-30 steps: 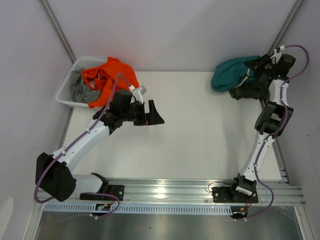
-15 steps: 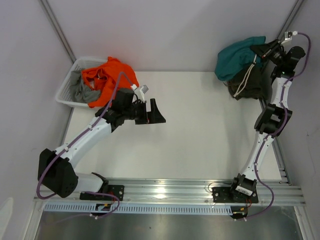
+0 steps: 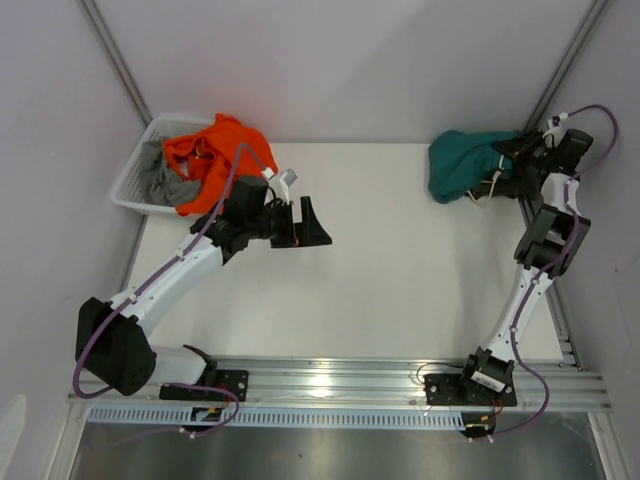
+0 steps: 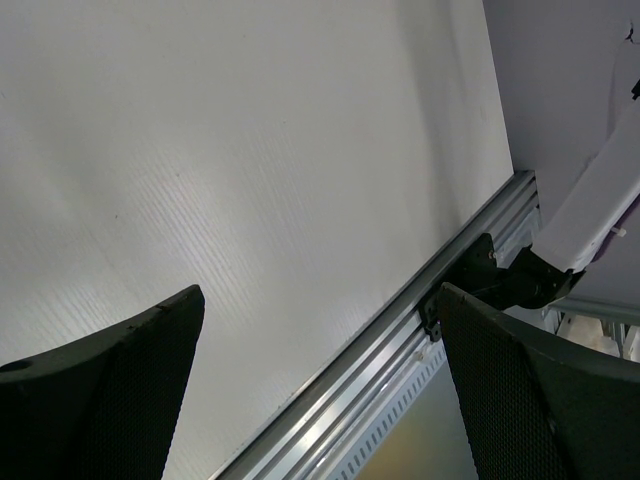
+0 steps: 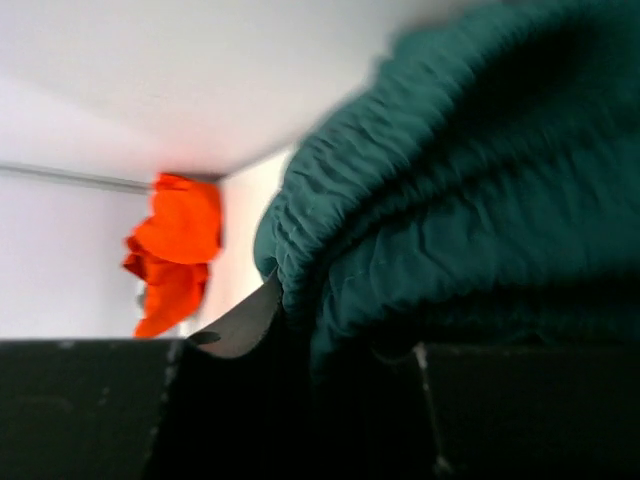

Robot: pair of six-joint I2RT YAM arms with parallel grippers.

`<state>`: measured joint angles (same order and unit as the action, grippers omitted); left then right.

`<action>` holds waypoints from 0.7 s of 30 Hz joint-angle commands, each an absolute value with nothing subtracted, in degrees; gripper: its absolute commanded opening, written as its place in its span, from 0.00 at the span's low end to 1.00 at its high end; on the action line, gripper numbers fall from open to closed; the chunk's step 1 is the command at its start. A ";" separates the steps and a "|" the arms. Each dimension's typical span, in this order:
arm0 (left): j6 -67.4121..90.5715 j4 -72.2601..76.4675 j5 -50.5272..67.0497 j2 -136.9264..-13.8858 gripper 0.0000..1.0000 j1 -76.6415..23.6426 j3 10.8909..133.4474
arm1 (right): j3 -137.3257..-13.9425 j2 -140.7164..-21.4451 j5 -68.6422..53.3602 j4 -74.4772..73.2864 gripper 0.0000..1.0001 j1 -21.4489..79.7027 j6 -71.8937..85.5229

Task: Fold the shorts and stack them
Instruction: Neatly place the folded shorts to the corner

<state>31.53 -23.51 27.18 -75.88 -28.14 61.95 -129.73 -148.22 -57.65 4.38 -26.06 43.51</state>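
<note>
- The right claw (image 3: 503, 163) was clamped on the teal shorts (image 3: 458, 165). The cloth was bunched up right at its fingertips and spilled out ahead of it.
- From that claw's own camera, teal fabric (image 5: 470, 200) filled much of the right side in front of the fingers (image 5: 90, 410).
- The left claw (image 3: 308, 222) hung with its jaws wide apart, nothing in it, just bare table (image 4: 250, 150) underneath.
- A white basket (image 3: 135, 180) with an orange cloth (image 3: 215, 155) sat a bit behind the left claw.
</note>
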 commanded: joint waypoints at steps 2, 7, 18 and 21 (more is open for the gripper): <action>32.25 -21.53 27.95 -75.50 0.99 -28.39 62.49 | -132.63 -143.53 -46.50 -20.20 0.00 -31.99 27.52; 32.08 -21.71 28.30 -75.85 0.99 -28.39 63.10 | -141.30 -145.89 -28.77 -39.25 0.00 -32.87 19.70; 31.82 -22.06 29.00 -76.38 0.99 -28.56 63.89 | -135.34 -141.76 -18.38 -51.40 0.00 -30.85 12.48; 31.73 -22.15 29.09 -76.55 0.99 -28.65 64.16 | -139.90 -144.31 -12.58 -55.10 0.00 -29.45 12.57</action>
<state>31.59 -23.11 27.46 -76.20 -28.23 61.95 -136.27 -144.53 -25.45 -47.75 -27.99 11.46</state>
